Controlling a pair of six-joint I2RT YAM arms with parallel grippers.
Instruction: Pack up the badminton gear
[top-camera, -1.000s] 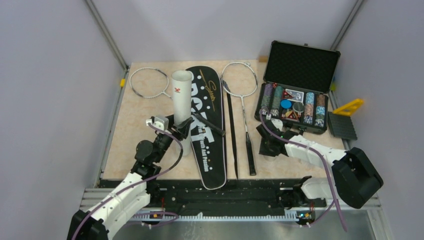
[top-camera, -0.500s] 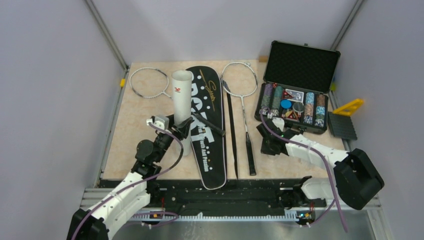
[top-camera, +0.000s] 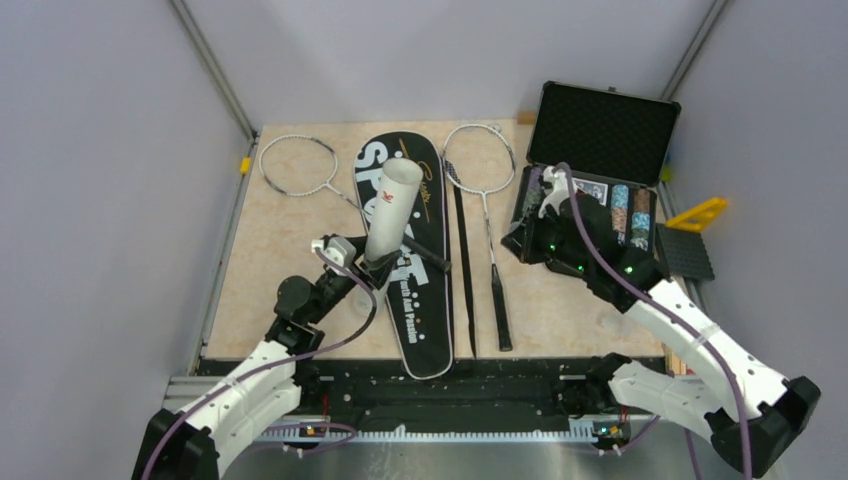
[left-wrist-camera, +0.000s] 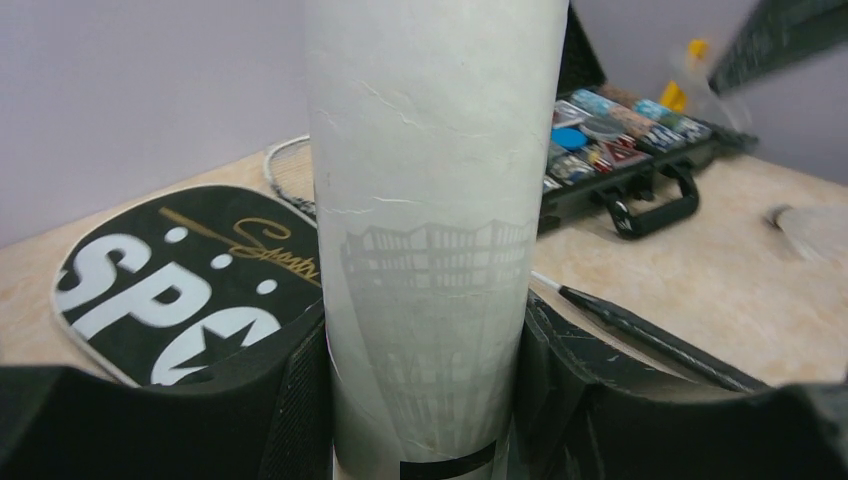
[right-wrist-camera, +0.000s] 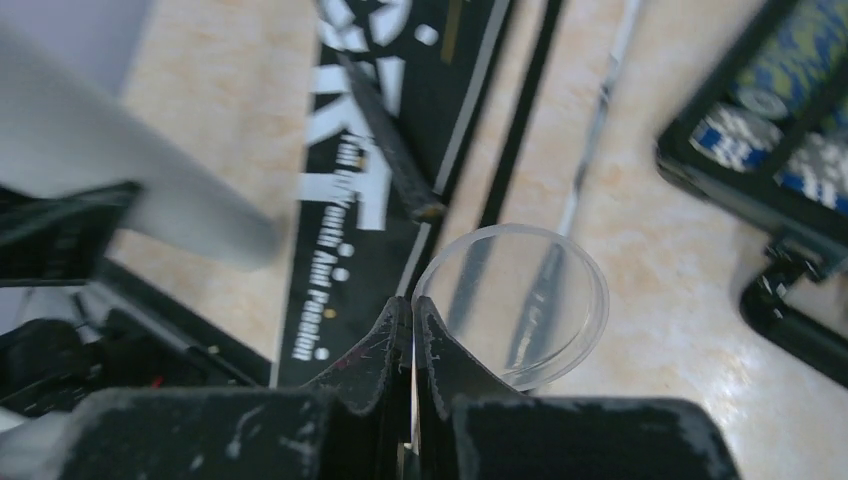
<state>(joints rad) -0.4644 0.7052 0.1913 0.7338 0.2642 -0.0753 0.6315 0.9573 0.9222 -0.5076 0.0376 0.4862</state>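
Your L gripper (top-camera: 374, 264) clamps the white tube (top-camera: 392, 205) near its base, tube tilted over the black bag (top-camera: 420, 310). Your R gripper (right-wrist-camera: 411, 330) is pinched tight on the rim of a clear lid (right-wrist-camera: 520, 300), held above the table. Further back, left racket (top-camera: 297, 165) and right racket (top-camera: 482, 160) flank the bag. Chip case (top-camera: 600, 130) sits far right, lid open.

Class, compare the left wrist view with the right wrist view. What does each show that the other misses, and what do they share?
Only the left wrist view: a racket's strung head, behind the tube. Only the right wrist view: a clear round lid pinched at its rim by the right hand. Both: the white tube gripped by the left hand, the black bag and the chip case.
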